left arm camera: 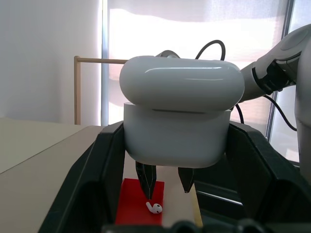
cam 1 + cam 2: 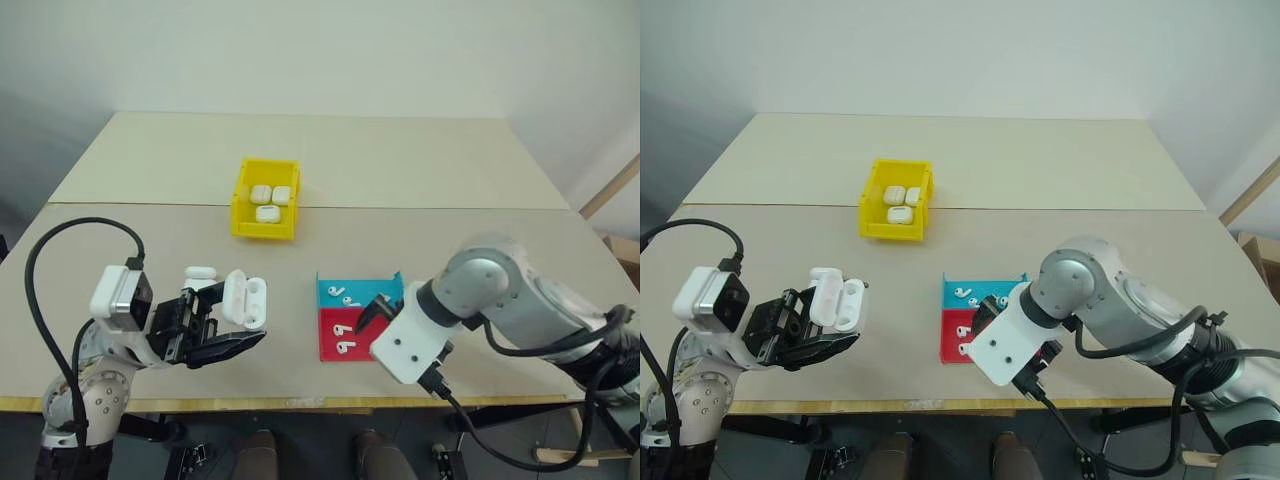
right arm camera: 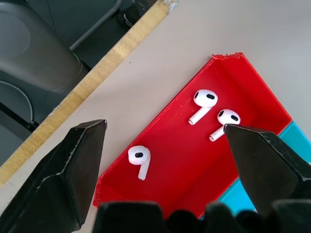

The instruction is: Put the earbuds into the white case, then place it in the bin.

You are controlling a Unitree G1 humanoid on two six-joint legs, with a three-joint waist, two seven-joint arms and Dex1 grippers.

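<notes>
My left gripper (image 2: 226, 326) is shut on the white case (image 2: 245, 300), holding it above the table with its lid flipped open. In the left wrist view the white case (image 1: 177, 116) sits between the two black fingers. My right gripper (image 3: 165, 131) points down over the red tray (image 2: 338, 345) and stands open, with nothing between its fingers. Three earbuds lie in the red tray: two close together (image 3: 206, 99) (image 3: 227, 118) and one apart (image 3: 139, 158). More earbuds (image 2: 350, 297) lie in the blue tray (image 2: 330, 290). The yellow bin (image 2: 240, 205) stands further back on the table.
Three white cases (image 2: 270, 200) lie inside the bin. Another open white case (image 2: 200, 272) lies on the table just behind my left gripper. The table's front edge (image 3: 97, 80) runs close to the red tray.
</notes>
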